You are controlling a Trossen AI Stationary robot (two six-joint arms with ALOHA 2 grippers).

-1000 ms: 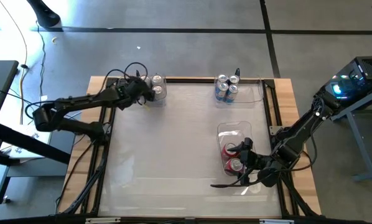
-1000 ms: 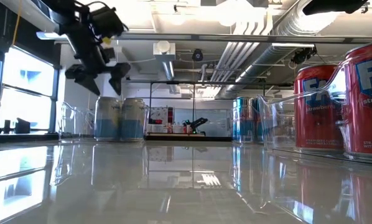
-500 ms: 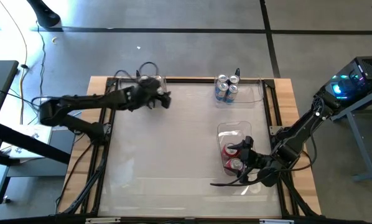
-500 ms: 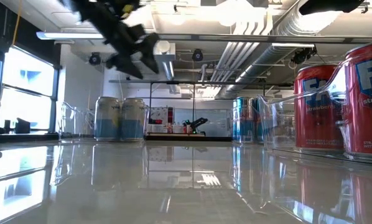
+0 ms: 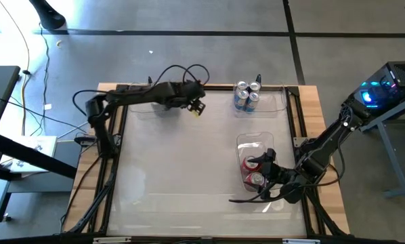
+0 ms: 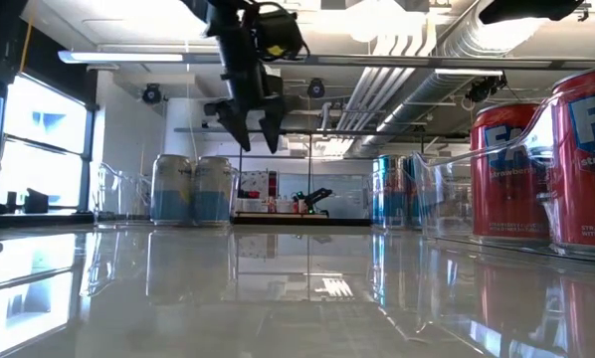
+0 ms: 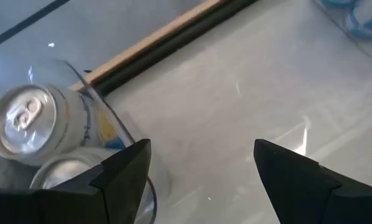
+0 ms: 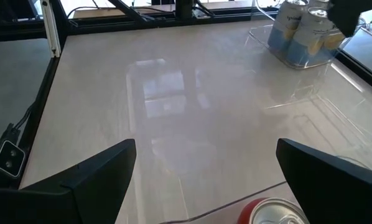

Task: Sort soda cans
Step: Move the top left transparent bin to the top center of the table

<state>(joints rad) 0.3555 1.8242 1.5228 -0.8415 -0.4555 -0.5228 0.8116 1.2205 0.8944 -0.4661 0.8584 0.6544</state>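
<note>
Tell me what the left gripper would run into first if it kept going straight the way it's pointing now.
Probably only the bare table top. The left gripper is open, empty and angled down at clear surface past the bin of silver cans, which sit off to one side. Depth is hard to judge.

An industrial lab or workshop space: exposed silver ducts and pipes run under an open ceiling, the floor is bare grey concrete, tall windows line one side, and the glossy worktop sits in a wooden frame with loose cables.
</note>
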